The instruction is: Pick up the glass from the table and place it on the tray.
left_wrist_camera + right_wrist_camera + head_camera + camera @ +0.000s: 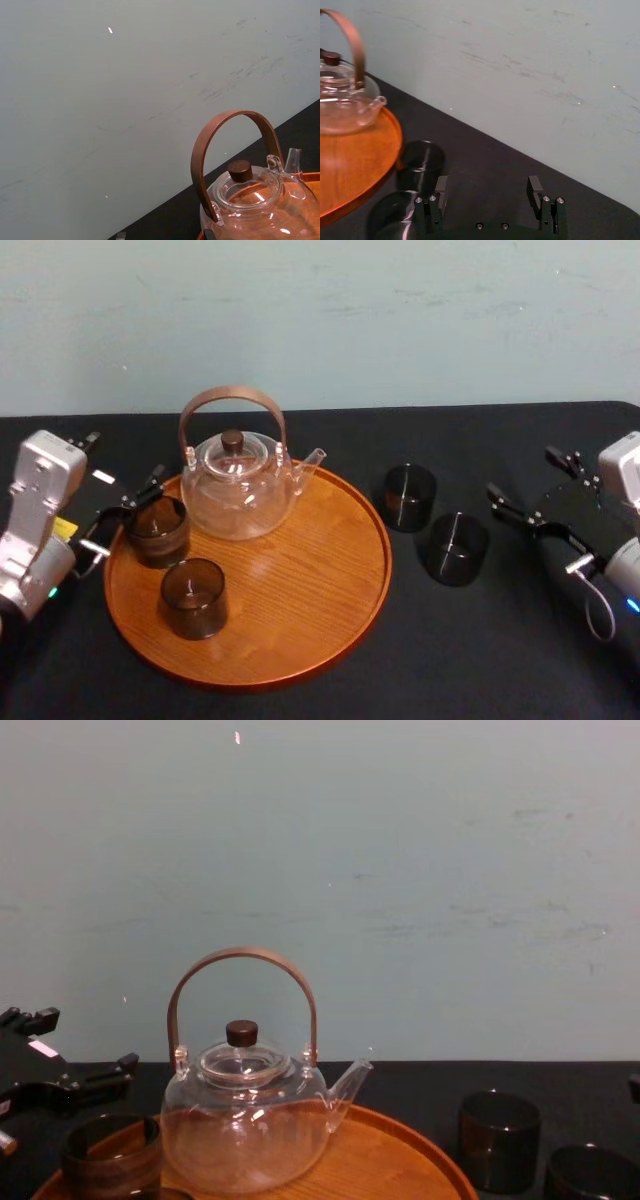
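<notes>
– Head view, tray (pixel 300 605) on table (pixel 480 660): how many glasses aboard?
– Two, both upright. Rim glass (pixel 157 530) is at the tray's 9–10 o'clock, right by the raised edge. Front glass (pixel 193 597) is at 8 o'clock, near the first but apart from it. Teapot (pixel 238 490) is at 12 o'clock.
– Left gripper?
– Left gripper (pixel 122 518) is at the tray's 9 o'clock edge, fingers spread, released. The rim glass sits just beside the fingertips, on the tray side. Contact: cannot tell. Chest view shows the same rim glass (pixel 110 1155) standing beside the teapot (pixel 245 1120).
– Anything off the tray?
– Two more glasses on the table. Back glass (pixel 410 497) is at the tray's 2 o'clock, side glass (pixel 456 548) at 3 o'clock. They are near each other, and both sit off the rim.
– Right gripper?
– Right gripper (pixel 520 471) is at the side glass's 2 o'clock, apart from it. Right wrist view shows its fingers (pixel 441 186) parted wide, released, with nothing between them. Side glass (pixel 390 215) and back glass (pixel 422 157) stand to the left of it on the table.
</notes>
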Robot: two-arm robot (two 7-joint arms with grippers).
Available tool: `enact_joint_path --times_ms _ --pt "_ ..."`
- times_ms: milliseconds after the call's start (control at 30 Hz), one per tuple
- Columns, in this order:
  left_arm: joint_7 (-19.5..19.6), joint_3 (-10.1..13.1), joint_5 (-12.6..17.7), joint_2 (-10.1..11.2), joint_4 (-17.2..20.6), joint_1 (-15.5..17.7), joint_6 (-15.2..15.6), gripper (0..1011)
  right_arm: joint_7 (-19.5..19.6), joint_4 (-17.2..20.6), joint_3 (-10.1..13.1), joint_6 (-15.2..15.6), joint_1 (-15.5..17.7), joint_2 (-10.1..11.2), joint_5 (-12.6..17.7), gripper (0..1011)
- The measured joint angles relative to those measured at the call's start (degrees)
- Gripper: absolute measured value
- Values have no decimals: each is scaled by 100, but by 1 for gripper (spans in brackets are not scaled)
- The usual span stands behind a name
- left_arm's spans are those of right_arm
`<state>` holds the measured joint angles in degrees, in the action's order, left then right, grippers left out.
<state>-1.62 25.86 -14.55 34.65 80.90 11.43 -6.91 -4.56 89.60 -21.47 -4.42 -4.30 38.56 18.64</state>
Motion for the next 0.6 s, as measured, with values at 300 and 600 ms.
enact_joint_path --times_ms 300,600 --pt "0 0 0 0 0 0 0 1001 -184 628 182 147 592 228 124 1002" --pt "0 0 0 0 0 0 0 1001 -371 906 193 363 894 292 95 1003"
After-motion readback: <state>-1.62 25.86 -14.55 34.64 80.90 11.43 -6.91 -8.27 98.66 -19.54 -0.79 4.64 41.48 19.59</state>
